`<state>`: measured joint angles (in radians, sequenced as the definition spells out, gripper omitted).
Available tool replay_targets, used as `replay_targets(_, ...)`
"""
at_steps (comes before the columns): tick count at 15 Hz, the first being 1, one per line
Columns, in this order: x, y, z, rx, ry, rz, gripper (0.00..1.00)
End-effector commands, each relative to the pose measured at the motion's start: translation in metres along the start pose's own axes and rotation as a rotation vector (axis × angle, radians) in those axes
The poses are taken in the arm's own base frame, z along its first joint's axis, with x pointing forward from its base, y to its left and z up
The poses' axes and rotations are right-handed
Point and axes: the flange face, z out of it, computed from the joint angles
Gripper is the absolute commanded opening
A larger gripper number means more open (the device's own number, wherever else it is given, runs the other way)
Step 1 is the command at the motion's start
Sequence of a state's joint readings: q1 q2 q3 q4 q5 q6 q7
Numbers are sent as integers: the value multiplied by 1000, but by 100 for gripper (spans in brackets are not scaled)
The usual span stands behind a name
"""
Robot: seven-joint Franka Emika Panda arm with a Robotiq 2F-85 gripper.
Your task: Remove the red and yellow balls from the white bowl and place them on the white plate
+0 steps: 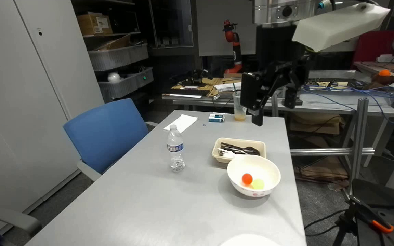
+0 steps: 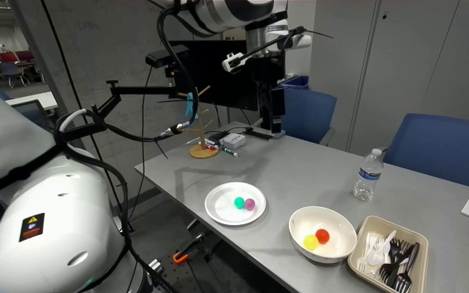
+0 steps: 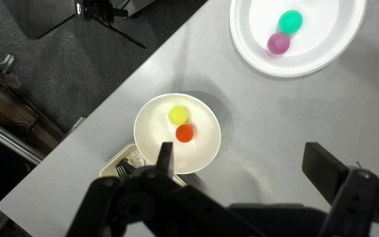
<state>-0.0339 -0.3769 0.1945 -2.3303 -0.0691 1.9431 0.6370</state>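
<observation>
The orange-red ball (image 3: 184, 133) and the yellow ball (image 3: 177, 115) lie side by side in the white bowl (image 3: 204, 149). Both balls and the bowl show in both exterior views, the red ball (image 1: 247, 178), yellow ball (image 2: 311, 242) and bowl (image 2: 342, 228) among them. The flat white plate (image 2: 217, 205) lies beside the bowl; its edge shows in an exterior view (image 1: 250, 241) and part of it in the wrist view (image 3: 258, 64). My gripper (image 3: 239, 148) is open and empty, high above the table (image 1: 273, 111). In the wrist view one finger overlaps the bowl's edge.
A green ball (image 2: 239, 202) and a pink ball (image 2: 250, 204) lie on the plate. A beige tray (image 2: 421, 260) of plastic cutlery stands close by the bowl. A water bottle (image 2: 369, 175) stands upright farther off. A wooden stand (image 2: 204, 151) and markers are beyond the plate.
</observation>
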Motion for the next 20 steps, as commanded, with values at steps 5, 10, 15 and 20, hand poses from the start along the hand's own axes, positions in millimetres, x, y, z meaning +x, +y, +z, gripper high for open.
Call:
replay_targets(5, 43, 35, 13, 22, -23, 4, 100)
replay_targets(10, 73, 64, 37, 61, -13, 0, 100)
replay_targets(15, 94, 66, 85, 105, 16, 50, 100)
replay_targets(20, 103, 65, 135, 99, 4, 71, 100)
